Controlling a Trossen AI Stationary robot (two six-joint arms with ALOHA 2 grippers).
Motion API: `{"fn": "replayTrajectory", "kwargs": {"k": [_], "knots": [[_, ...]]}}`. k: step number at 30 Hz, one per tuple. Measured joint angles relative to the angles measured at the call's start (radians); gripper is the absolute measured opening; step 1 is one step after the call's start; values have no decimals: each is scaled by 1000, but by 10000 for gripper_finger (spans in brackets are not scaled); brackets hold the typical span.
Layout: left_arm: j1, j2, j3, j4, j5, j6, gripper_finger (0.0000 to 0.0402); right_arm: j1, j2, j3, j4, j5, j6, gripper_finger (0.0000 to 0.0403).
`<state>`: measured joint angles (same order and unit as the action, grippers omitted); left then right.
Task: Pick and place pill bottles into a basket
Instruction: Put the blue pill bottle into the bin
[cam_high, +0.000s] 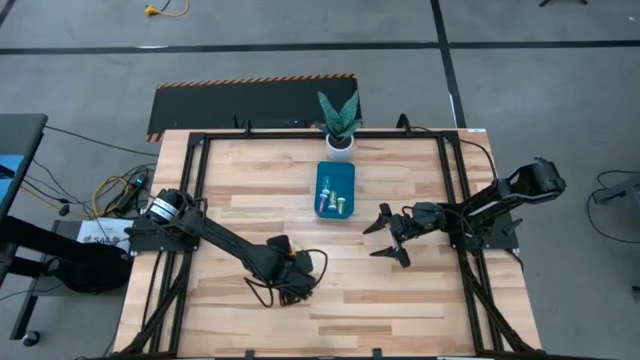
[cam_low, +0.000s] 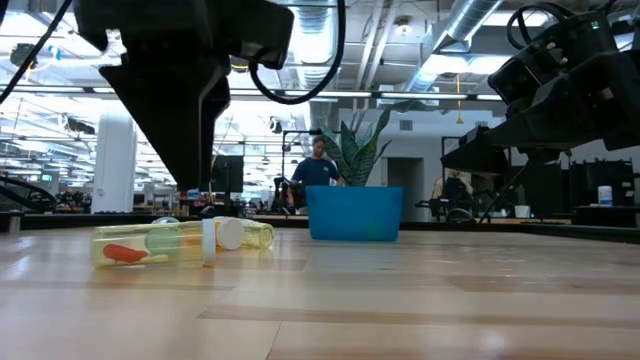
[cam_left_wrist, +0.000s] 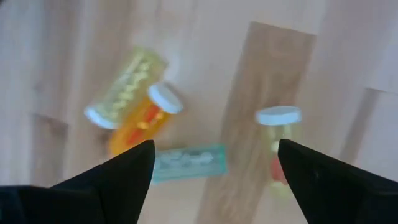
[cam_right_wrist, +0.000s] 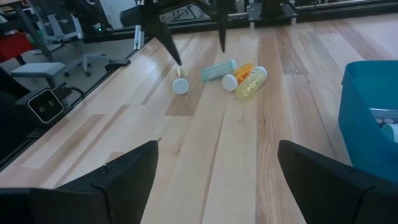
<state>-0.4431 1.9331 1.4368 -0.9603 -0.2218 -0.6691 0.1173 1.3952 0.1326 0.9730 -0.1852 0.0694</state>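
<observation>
Several pill bottles lie on their sides on the wood table below my left gripper: a yellow one, an orange one, a pale green one, and apart from them a yellow one with an orange pill. My left gripper hangs open above them, fingers pointing down, touching nothing. The teal basket stands at the table's far middle and holds some bottles. My right gripper is open and empty, to the right of the basket and nearer the front.
A white pot with a green plant stands just behind the basket at the far edge. A black frame runs around the table top. A person stands in the room beyond. Bare wood lies along the near edge.
</observation>
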Motion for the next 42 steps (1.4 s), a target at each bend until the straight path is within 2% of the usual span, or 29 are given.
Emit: {"fn": "replayTrajectory", "kwargs": {"k": [3,5,10,33,42], "knots": [[0,0,0,25,45,4,332,0,0,0,0,0,4,327],[0,0,0,27,84,-58,332,0,0,0,0,0,20,327],[-3,0,0,24,94,-106,332,0,0,0,0,0,53,327],[-33,-7,0,-63,-4,-187,332,0,0,0,0,-1,87,327],[4,-19,0,-81,-17,-133,332,0,0,0,0,-1,86,327]]}}
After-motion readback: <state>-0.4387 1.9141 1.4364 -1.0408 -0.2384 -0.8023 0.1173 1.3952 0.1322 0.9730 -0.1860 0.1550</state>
